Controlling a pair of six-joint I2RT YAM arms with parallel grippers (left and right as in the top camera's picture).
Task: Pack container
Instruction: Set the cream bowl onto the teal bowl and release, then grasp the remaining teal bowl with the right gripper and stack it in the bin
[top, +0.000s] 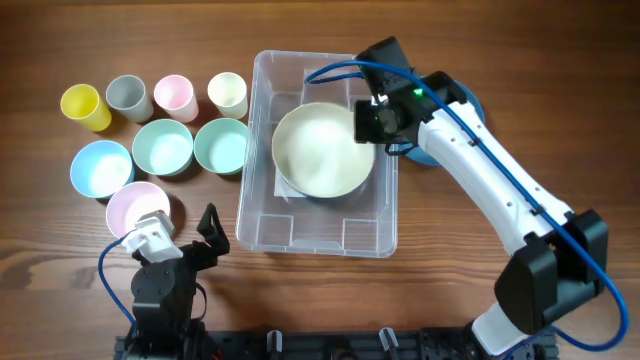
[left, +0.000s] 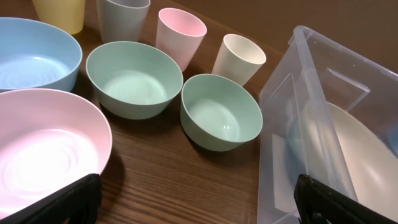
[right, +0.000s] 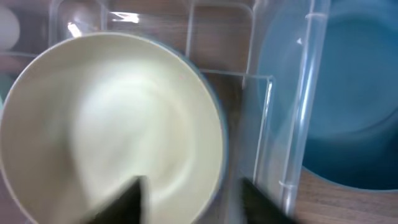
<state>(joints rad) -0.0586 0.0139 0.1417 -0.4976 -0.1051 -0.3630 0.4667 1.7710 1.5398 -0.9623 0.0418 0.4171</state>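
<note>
Over the container's right wall: right fingers (right: 127, 205) spread, one inside the cream bowl (right: 106, 124) and one outside, with the rim between them. The view is blurred, so I cannot tell whether either finger touches the rim.

Cream bowl sits inside the container (top: 265, 220), near its middle, nested on a blue bowl (top: 322, 196) whose edge shows under it. A white label (top: 283, 187) lies on the container base, partly under the bowls.

Container rests upright on the desk (top: 500, 60), open top.

Just right of the container, outside its wall: a second blue bowl (right: 348, 93), under the right arm.

Left of the container's front corner: left fingers (left: 68, 199) spread wide, holding nothing, low over the desk.

Left of the container:
- two green bowls (top: 221, 146), side by side
- a light blue bowl (top: 101, 168)
- a pink bowl (top: 135, 204)

Behind these, a row of cups:
- yellow cup (top: 84, 106)
- grey cup (top: 129, 97)
- pink cup (top: 175, 95)
- cream cup (top: 228, 94), nearest the container
</note>
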